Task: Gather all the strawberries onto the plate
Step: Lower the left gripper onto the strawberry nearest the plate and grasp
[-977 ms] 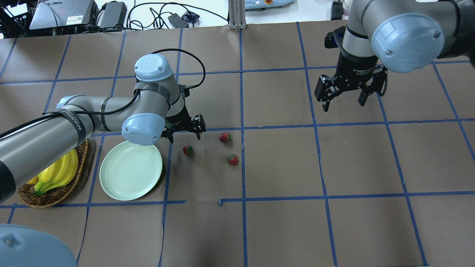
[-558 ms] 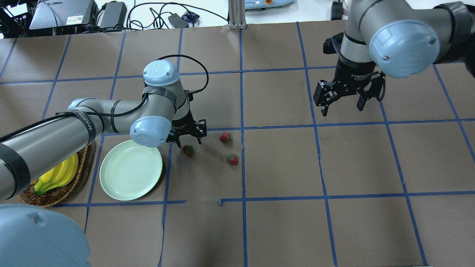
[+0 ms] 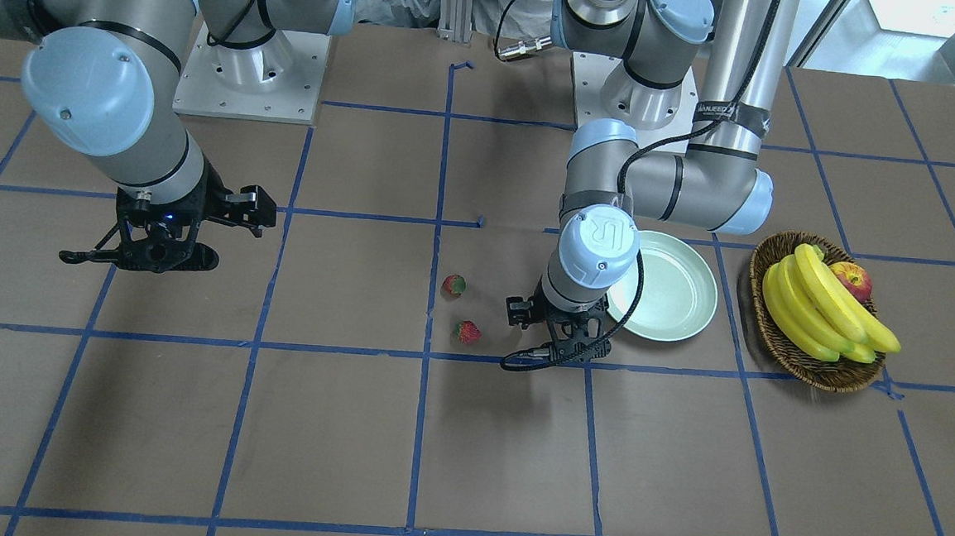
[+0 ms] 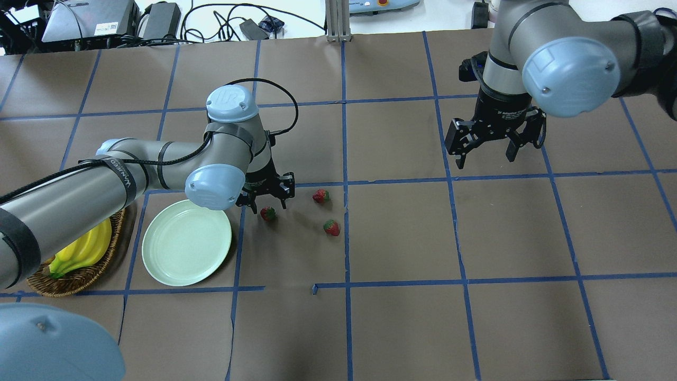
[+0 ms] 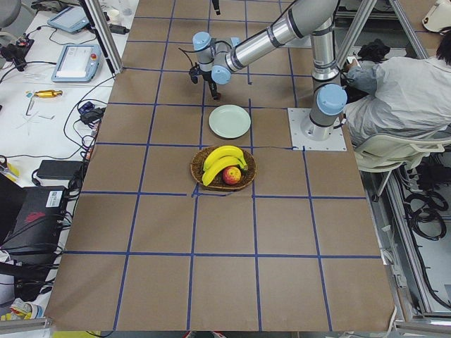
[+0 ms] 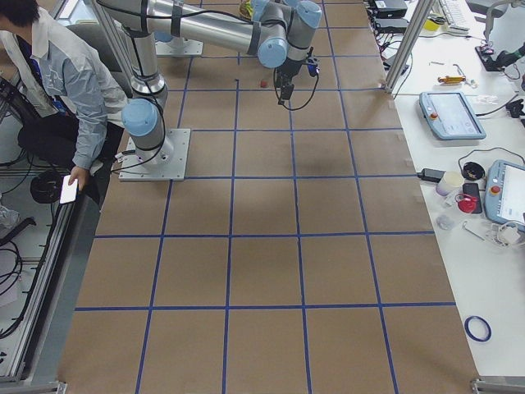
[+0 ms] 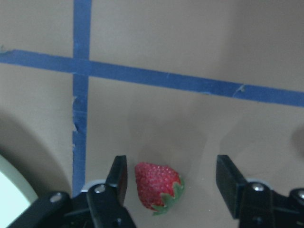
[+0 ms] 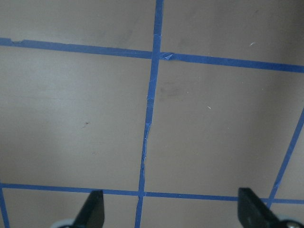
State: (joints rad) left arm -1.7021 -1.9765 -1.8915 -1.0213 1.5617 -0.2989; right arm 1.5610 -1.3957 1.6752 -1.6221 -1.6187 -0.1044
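Three small red strawberries lie on the brown table right of the pale green plate [image 4: 186, 250]. My left gripper [image 4: 267, 203] is open and low over the nearest strawberry [image 4: 268, 214]. In the left wrist view that strawberry [image 7: 156, 186] lies between the open fingers [image 7: 118, 175], closer to the left one. The other two strawberries [image 4: 320, 196] [image 4: 331, 228] lie further right; they also show in the front view [image 3: 467, 332] [image 3: 453, 285]. My right gripper [image 4: 485, 157] is open and empty above bare table at the far right. The plate [image 3: 675, 297] holds nothing.
A wicker basket [image 4: 79, 275] with bananas [image 4: 84, 248] stands left of the plate; the front view shows an apple [image 3: 851, 280] in it. Blue tape lines cross the table. Cables and devices lie beyond the far edge.
My left gripper has moved slightly down over the nearest strawberry. My right gripper has sunk slightly.
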